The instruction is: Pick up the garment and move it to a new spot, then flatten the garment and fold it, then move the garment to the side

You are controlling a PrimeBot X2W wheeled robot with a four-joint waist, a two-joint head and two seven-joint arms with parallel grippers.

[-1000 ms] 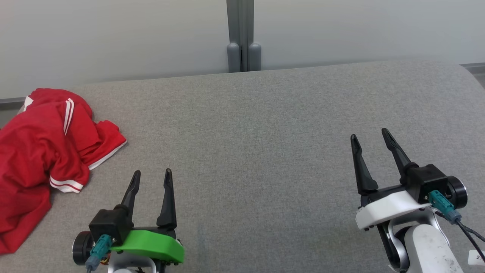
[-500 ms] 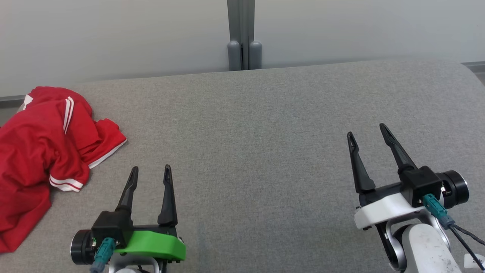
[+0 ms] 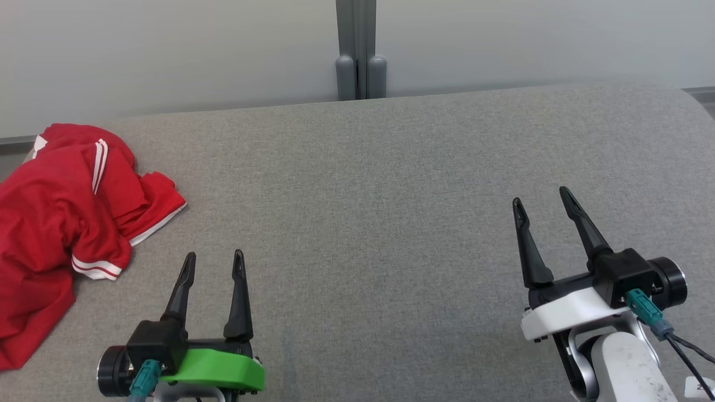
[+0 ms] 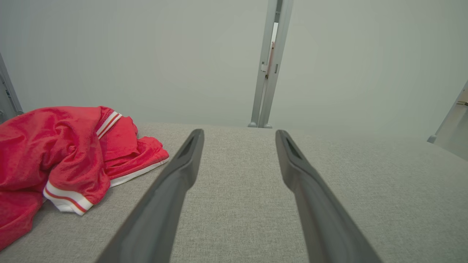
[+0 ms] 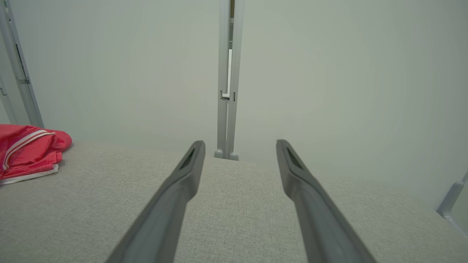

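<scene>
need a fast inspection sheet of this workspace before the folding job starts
surface: grey fabric surface, flat, no stains seen
job's things: red garment with white stripes, crumpled in a heap at the robot's far left, not flattened or folded
clutter: nothing seen
grippers: left gripper open, holding nothing, near the garment but apart from it; right gripper open, holding nothing, over bare surface
cables: teal left plug on the left wrist; teal right plug on the right wrist, with a black cable trailing from it
surroundings: pale wall behind the surface, grey post at its middle
</scene>
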